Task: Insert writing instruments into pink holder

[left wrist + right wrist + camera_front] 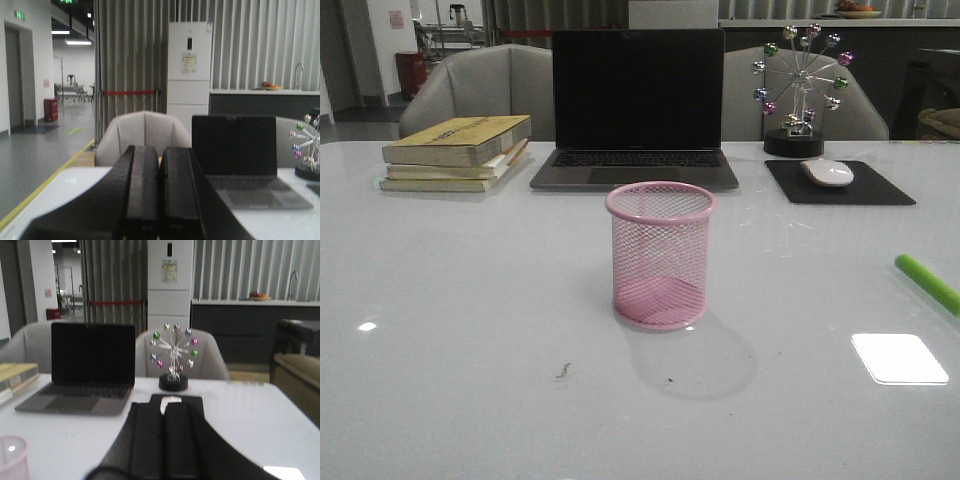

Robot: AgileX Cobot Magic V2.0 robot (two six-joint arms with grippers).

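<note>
Standing upright, empty: pink holder | green marker lying well right of holder | left gripper, right gripper both closed, holding nothing

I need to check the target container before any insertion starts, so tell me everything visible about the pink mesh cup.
The pink wire-mesh cylindrical pen cup stands upright on the glossy white table, in front of the open laptop. It has a rolled rim, see-through mesh walls and a solid pink base. It looks empty; nothing touches it but the table.
</note>
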